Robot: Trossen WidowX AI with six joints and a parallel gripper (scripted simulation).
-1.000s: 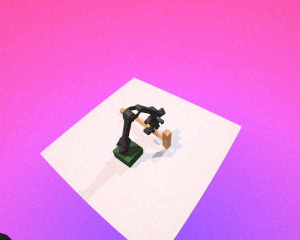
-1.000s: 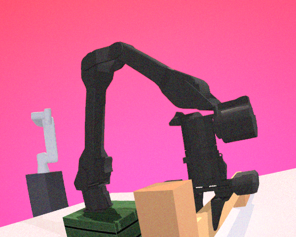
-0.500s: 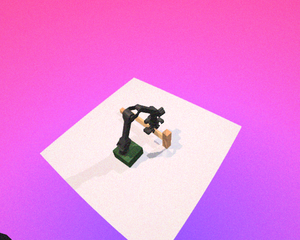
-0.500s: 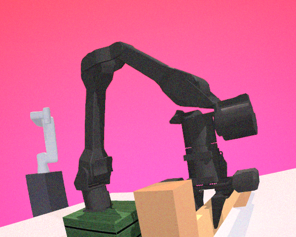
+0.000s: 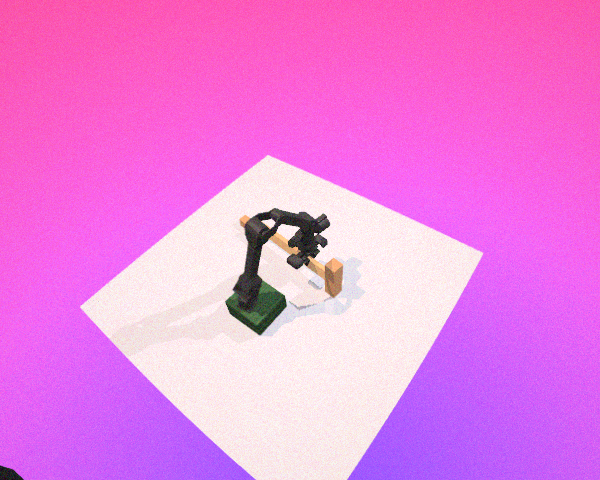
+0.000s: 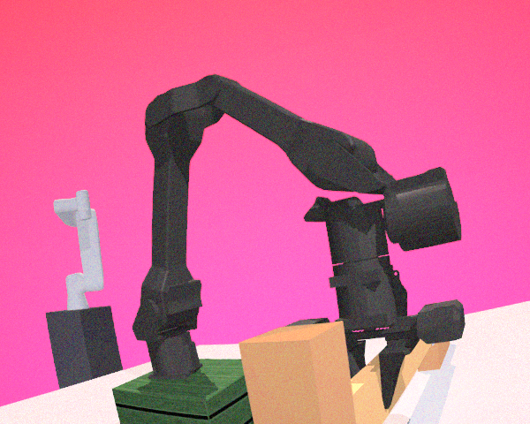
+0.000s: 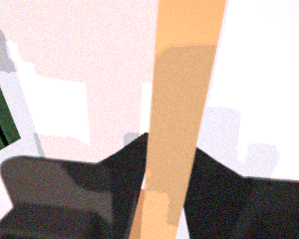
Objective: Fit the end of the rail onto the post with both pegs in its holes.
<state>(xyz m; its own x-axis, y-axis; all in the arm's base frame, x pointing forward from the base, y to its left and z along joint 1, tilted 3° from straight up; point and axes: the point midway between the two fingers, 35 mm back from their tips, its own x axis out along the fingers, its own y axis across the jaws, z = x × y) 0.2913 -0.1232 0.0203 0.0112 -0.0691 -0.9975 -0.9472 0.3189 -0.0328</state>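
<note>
The long wooden rail (image 5: 281, 241) (image 6: 369, 397) (image 7: 181, 100) runs from the low footboard block (image 5: 244, 220) (image 6: 433, 357) to the short wooden post (image 5: 333, 279) (image 6: 292, 369). My gripper (image 6: 370, 385) (image 7: 161, 139) points down and is shut on the rail, one finger on each side, nearer the post than the footboard. The near part of the rail is off the table, at the upper part of the post. In the exterior view the post hides the rail's end. The pegs, the holes and any gap at the post are not visible, and exact levelness cannot be told.
The arm's green base block (image 5: 259, 310) (image 6: 178, 383) (image 7: 0, 119) stands to one side of the rail. Shadows of the arm and rail fall on the white table (image 5: 269, 392). A pale arm (image 6: 91, 251) on a dark pedestal (image 6: 85, 346) stands in the background.
</note>
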